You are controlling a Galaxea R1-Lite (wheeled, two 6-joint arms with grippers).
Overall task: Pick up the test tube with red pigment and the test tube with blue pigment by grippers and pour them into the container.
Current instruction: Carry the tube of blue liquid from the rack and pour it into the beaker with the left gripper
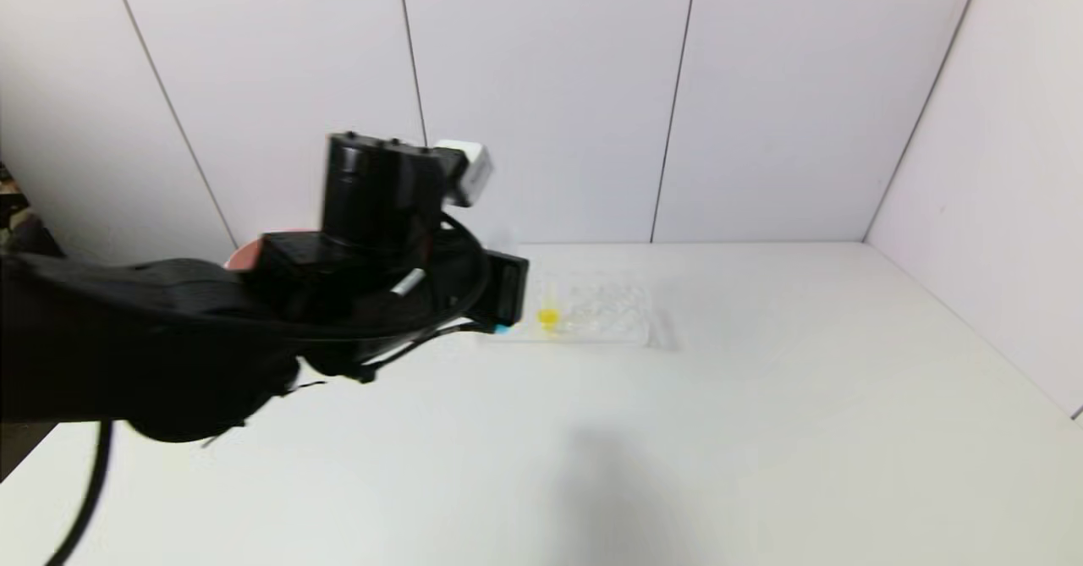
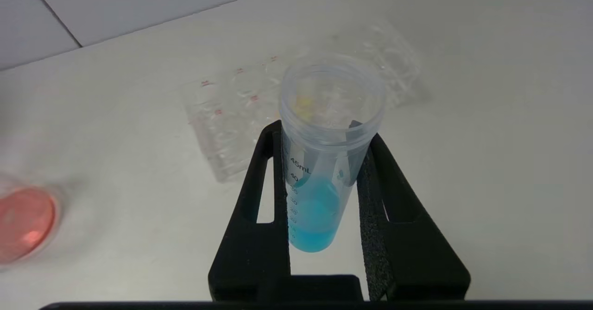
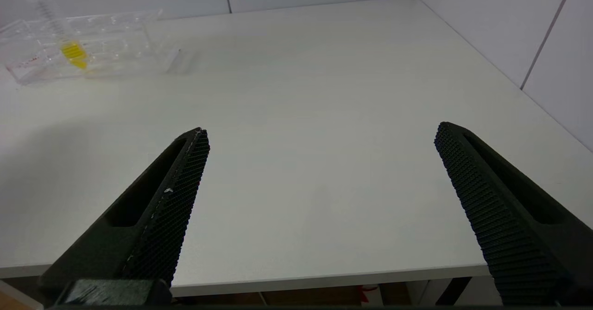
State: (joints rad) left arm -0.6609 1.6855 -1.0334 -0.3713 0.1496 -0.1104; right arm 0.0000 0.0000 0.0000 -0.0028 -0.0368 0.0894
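My left gripper (image 2: 324, 134) is shut on the test tube with blue pigment (image 2: 319, 171), a clear graduated tube held upright above the table with blue liquid at its bottom. In the head view the left gripper (image 1: 506, 295) hangs just left of the clear rack, and a bit of blue (image 1: 501, 327) shows under it. A blurred round clear vessel with red inside (image 2: 23, 222) stands off to the side; I cannot tell whether it is the container. The test tube with red pigment is out of view. My right gripper (image 3: 319, 134) is open and empty over the table's near edge.
A clear tube rack (image 1: 618, 312) stands at mid-table and holds a yellow-liquid tube (image 1: 548, 318); the same rack (image 3: 116, 46) shows far off in the right wrist view. A pink shape (image 1: 247, 253) peeks out behind the left arm. White walls close the back and right.
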